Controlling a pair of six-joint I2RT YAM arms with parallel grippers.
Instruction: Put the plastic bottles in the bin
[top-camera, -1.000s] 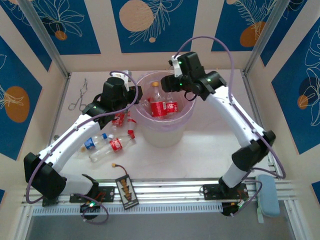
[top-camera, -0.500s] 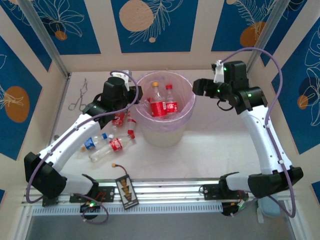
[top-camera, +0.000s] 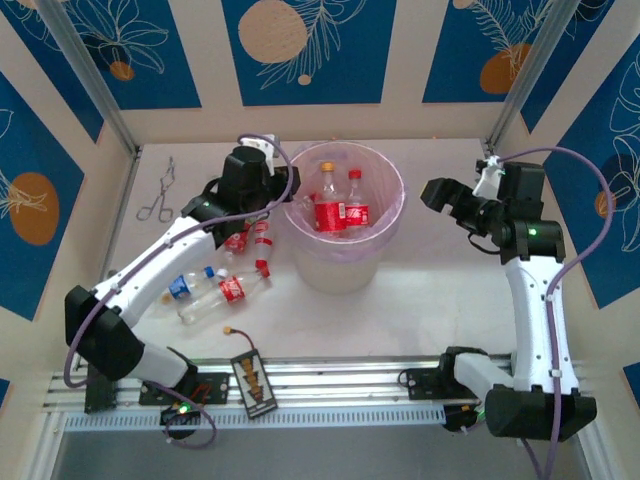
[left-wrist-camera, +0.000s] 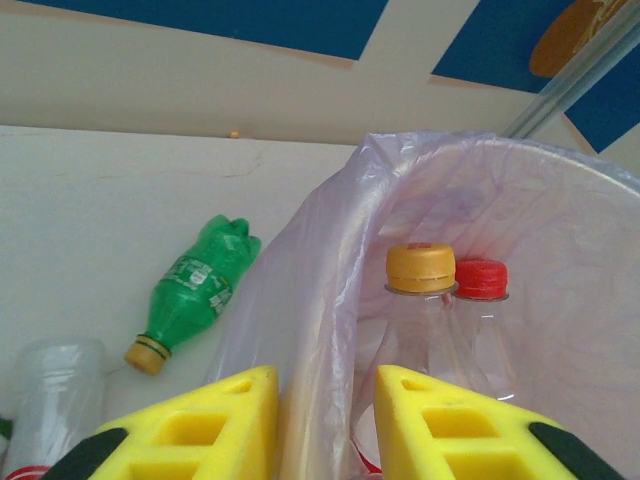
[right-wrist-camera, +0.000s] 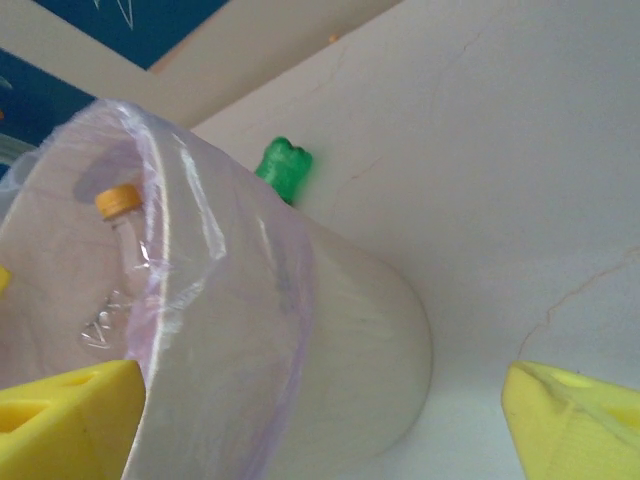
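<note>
From above, the right gripper has swung off the bin to the bare table on the right, jaws spread wide and empty, its load apparently dropped among the bottles in the bin. The bin has slid slightly rightward with the left gripper at its rim, and several bottles on the table wait under that arm. In the left wrist view, fingers pinch the bagged rim, with a green bottle lying beyond. In the right wrist view, wide-apart fingers face the bin's wall, with room alongside.
</note>
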